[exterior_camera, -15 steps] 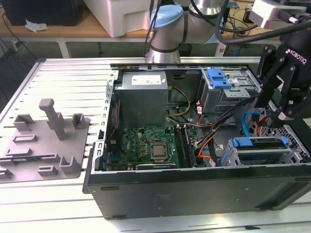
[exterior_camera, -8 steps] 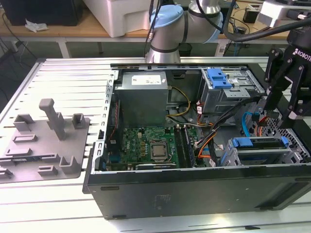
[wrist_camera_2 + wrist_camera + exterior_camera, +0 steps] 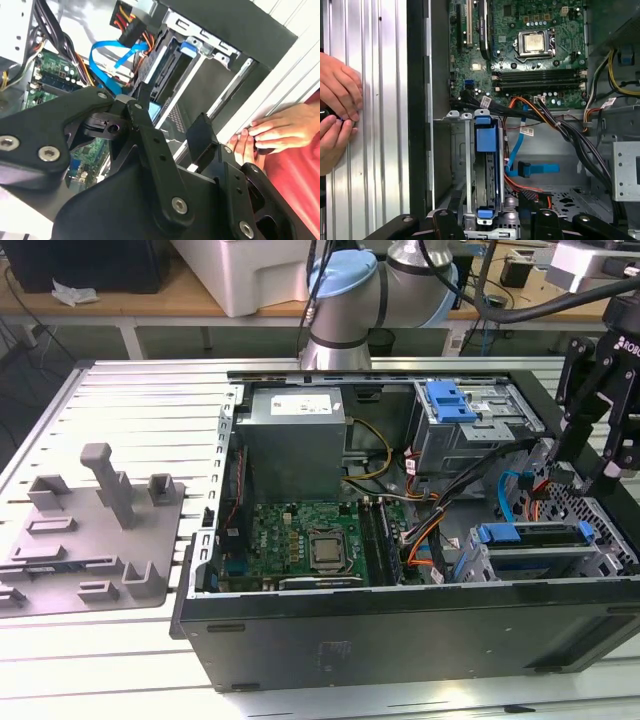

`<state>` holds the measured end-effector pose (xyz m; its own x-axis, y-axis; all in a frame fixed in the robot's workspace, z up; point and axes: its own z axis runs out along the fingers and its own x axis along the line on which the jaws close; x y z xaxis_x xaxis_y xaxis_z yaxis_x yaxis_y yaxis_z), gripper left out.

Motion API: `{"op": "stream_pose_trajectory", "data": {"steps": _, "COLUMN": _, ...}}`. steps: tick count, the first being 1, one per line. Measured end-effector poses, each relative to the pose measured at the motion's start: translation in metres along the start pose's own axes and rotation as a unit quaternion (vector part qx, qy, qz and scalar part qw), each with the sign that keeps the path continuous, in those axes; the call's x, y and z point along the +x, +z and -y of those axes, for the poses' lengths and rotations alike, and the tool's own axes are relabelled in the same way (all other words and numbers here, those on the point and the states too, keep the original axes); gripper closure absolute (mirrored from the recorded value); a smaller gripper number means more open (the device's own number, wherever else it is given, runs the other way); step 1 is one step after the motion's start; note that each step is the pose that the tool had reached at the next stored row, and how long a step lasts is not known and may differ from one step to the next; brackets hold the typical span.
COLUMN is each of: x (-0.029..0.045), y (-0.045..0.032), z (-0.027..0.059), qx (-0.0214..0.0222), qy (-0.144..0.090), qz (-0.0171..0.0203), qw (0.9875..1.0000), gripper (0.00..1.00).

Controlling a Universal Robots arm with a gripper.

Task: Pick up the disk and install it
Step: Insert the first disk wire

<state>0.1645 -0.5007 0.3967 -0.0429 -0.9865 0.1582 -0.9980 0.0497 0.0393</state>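
end effector (image 3: 583,472): jaws apart, empty | disk (image 3: 486,142): seemingly seated in drive cage (image 3: 468,170)

matt black metal case (image 3: 400,640), blue plastic-framed disk (image 3: 487,150) (ribbed metal table (image 3: 130,390))

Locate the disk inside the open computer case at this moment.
On the exterior view's right, the disk stands on edge in the metal drive cage at the case's near corner, just below the open hand.
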Motion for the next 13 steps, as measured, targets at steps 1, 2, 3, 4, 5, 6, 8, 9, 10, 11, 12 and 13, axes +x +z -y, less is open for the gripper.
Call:
{"op": "stream_pose_trajectory", "data": {"steps": 1, "x": -0.0008, "y": 0.0006, "z": 0.0009, "qx": -0.0003, "qy": 0.002, "qz": 0.0001, "qw": 1.0000, "gripper": 0.44}}
{"op": "stream_pose_trajectory", "data": {"steps": 2, "x": -0.0031, "y": 0.0024, "z": 0.0030, "qx": -0.0009, "qy": 0.006, "qz": -0.0008, "qw": 1.0000, "gripper": 0.44}}
{"op": "stream_pose_trajectory", "data": {"steps": 3, "x": -0.0054, "y": 0.0042, "z": 0.0048, "qx": -0.0015, "qy": 0.010, "qz": -0.0018, "qw": 0.9999, "gripper": 0.53}}
{"op": "stream_pose_trajectory", "data": {"steps": 4, "x": -0.0070, "y": 0.0053, "z": 0.0060, "qx": -0.0019, "qy": 0.013, "qz": -0.0024, "qw": 0.9999, "gripper": 0.53}}
{"op": "stream_pose_trajectory", "data": {"steps": 5, "x": -0.0084, "y": 0.0064, "z": 0.0075, "qx": -0.0024, "qy": 0.016, "qz": -0.0027, "qw": 0.9999, "gripper": 0.53}}
{"op": "stream_pose_trajectory", "data": {"steps": 6, "x": -0.0097, "y": 0.0071, "z": 0.0099, "qx": -0.0032, "qy": 0.021, "qz": -0.0026, "qw": 0.9998, "gripper": 0.53}}
{"op": "stream_pose_trajectory", "data": {"steps": 8, "x": -0.0101, "y": 0.0079, "z": 0.0117, "qx": -0.0044, "qy": 0.028, "qz": -0.0024, "qw": 0.9996, "gripper": 0.53}}
{"op": "stream_pose_trajectory", "data": {"steps": 9, "x": -0.0104, "y": 0.0086, "z": 0.0126, "qx": -0.0054, "qy": 0.035, "qz": -0.0020, "qw": 0.9994, "gripper": 0.53}}
{"op": "stream_pose_trajectory", "data": {"steps": 10, "x": -0.0106, "y": 0.0091, "z": 0.0130, "qx": -0.0062, "qy": 0.040, "qz": -0.0018, "qw": 0.9992, "gripper": 0.53}}
{"op": "stream_pose_trajectory", "data": {"steps": 11, "x": -0.0107, "y": 0.0102, "z": 0.0133, "qx": -0.0082, "qy": 0.052, "qz": -0.0014, "qw": 0.9986, "gripper": 0.53}}
{"op": "stream_pose_trajectory", "data": {"steps": 12, "x": -0.0110, "y": 0.0112, "z": 0.0134, "qx": -0.0097, "qy": 0.060, "qz": -0.0010, "qw": 0.9981, "gripper": 0.53}}
{"op": "stream_pose_trajectory", "data": {"steps": 13, "x": -0.0123, "y": 0.0134, "z": 0.0135, "qx": -0.0108, "qy": 0.067, "qz": -0.0010, "qw": 0.9977, "gripper": 0.53}}
